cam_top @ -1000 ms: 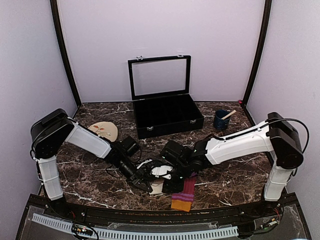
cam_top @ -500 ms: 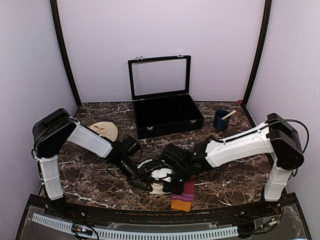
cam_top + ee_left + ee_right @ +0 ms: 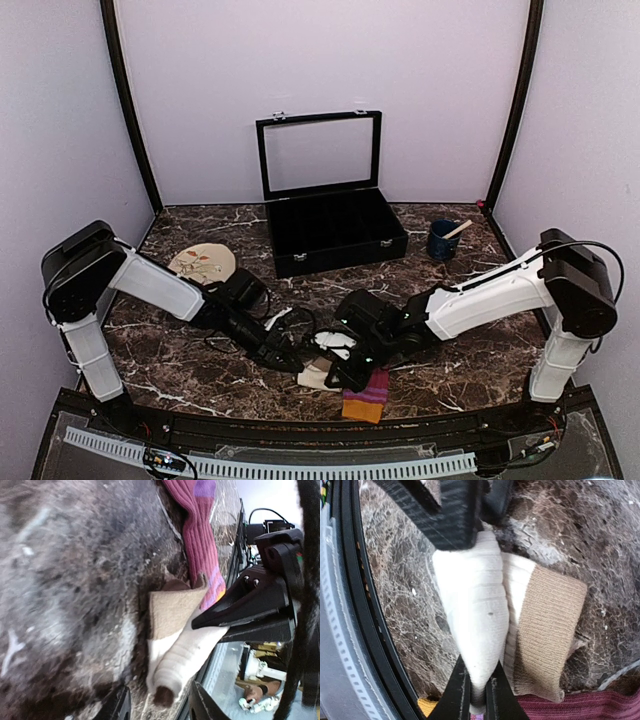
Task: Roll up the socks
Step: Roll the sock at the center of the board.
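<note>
The right wrist view alone shows the right gripper [image 3: 479, 695] clamped on one end of the rolled cream sock [image 3: 475, 605], its brown band [image 3: 547, 625] lying flat beside the roll. The left wrist view shows the left gripper [image 3: 159, 706] with its fingers apart on either side of the roll's other end. From above, two socks lie near the marble table's [image 3: 470, 350] front edge, the cream one touching the magenta-purple sock [image 3: 368, 392] on its right, with one open black case [image 3: 335, 235] at the far middle, one blue cup [image 3: 441, 241] far right and one floral disc [image 3: 203, 262] on the left.
</note>
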You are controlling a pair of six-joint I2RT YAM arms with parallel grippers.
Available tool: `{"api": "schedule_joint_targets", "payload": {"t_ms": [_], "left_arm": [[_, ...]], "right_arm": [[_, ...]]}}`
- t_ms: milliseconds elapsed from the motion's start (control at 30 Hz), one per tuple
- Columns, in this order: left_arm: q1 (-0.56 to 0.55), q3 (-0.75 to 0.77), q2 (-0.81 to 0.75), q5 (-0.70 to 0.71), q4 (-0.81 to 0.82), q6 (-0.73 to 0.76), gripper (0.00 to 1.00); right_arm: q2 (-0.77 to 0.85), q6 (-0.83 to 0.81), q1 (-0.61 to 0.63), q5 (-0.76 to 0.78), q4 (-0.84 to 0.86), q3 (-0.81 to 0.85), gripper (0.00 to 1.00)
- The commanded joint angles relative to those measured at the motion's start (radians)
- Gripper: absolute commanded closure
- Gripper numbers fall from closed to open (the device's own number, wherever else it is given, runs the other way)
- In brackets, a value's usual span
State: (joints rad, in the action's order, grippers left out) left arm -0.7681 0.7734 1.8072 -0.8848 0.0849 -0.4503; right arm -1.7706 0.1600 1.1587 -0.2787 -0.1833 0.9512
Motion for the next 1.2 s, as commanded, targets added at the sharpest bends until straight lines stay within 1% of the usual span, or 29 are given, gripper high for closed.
{"api": "schedule_joint_targets", "payload": {"t_ms": [0,200,333,567,767,800,867,1033,1167], "left_arm": [[0.006,-0.052,-0.088,0.088,0.098,-0.037,0.58],[-0.001,-0.103,-0.199,0.199,0.142,-0.021,0.57],[-0.026,-0.104,-0.242,0.219,0.139,0.016,0.57],[-0.141,-0.044,-0.213,0.294,0.033,0.127,0.57],[-0.199,-0.031,-0.204,0.367,0.006,0.172,0.54],[-0.204,-0.026,-0.203,0.376,-0.003,0.181,0.53],[-0.215,-0.007,-0.192,0.398,-0.038,0.2,0.46],[-0.264,0.027,-0.174,0.493,-0.11,0.249,0.45],[-0.325,0.07,-0.169,0.627,-0.171,0.329,0.44]], "right_arm": [[0.027,0.154,-0.035,-0.073,0.07,-0.075,1.0],[0.038,0.249,-0.058,-0.141,0.15,-0.138,1.0],[0.034,0.311,-0.071,-0.18,0.208,-0.18,1.0],[0.026,0.401,-0.105,-0.248,0.312,-0.243,1.0],[0.009,0.435,-0.116,-0.289,0.356,-0.266,1.0],[0.007,0.44,-0.117,-0.295,0.362,-0.267,1.0],[0.005,0.444,-0.119,-0.301,0.369,-0.271,1.0],[0.002,0.442,-0.123,-0.315,0.371,-0.271,1.0],[-0.009,0.435,-0.125,-0.327,0.367,-0.267,1.0]]}}
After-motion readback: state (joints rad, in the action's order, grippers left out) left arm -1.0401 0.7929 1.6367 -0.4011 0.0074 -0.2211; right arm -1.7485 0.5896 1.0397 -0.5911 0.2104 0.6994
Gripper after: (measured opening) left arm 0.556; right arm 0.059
